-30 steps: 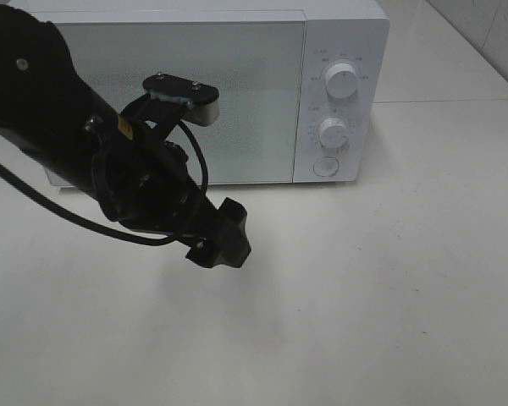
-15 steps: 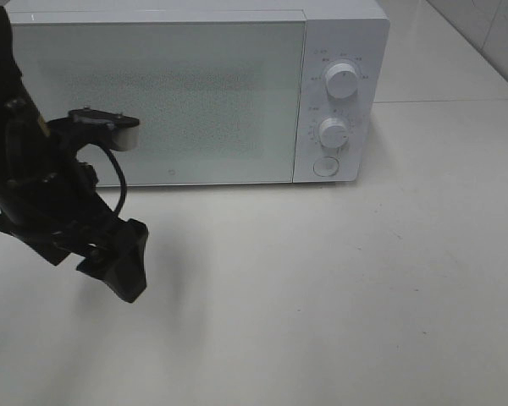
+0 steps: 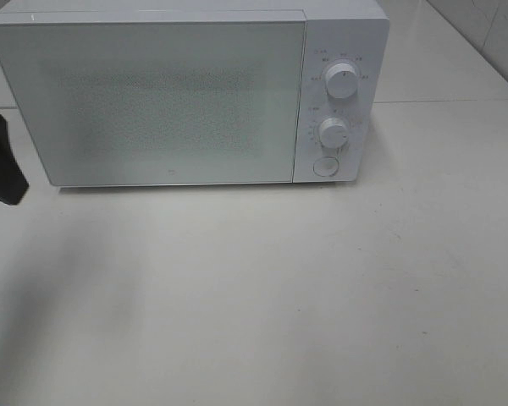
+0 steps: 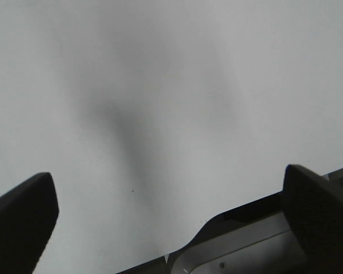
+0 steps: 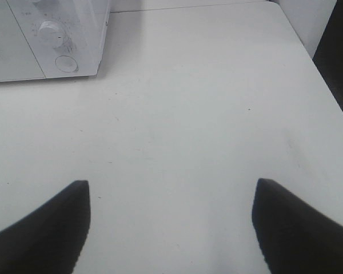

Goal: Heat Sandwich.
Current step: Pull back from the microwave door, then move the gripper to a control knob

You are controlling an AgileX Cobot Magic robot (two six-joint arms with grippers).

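The sandwich is not in view in any frame. The white microwave [image 3: 169,101] stands at the back of the table with its door shut; it also shows in the right wrist view [image 5: 46,34]. My left gripper [image 4: 171,188] is open and empty over bare white table. Only a black part of the left arm [image 3: 0,161] shows at the left edge of the exterior view, beside the microwave's left end. My right gripper [image 5: 171,191] is open and empty over the table, to the front right of the microwave. It is outside the exterior view.
The microwave panel has two knobs [image 3: 343,80] [image 3: 332,131] and a round button [image 3: 324,167]. The white table [image 3: 279,288] spreads in front. Its right edge [image 5: 326,85] shows in the right wrist view, with a dark drop beyond.
The left arm has swung from in front of the microwave door to the left and almost out of the exterior view. The microwave has not moved.
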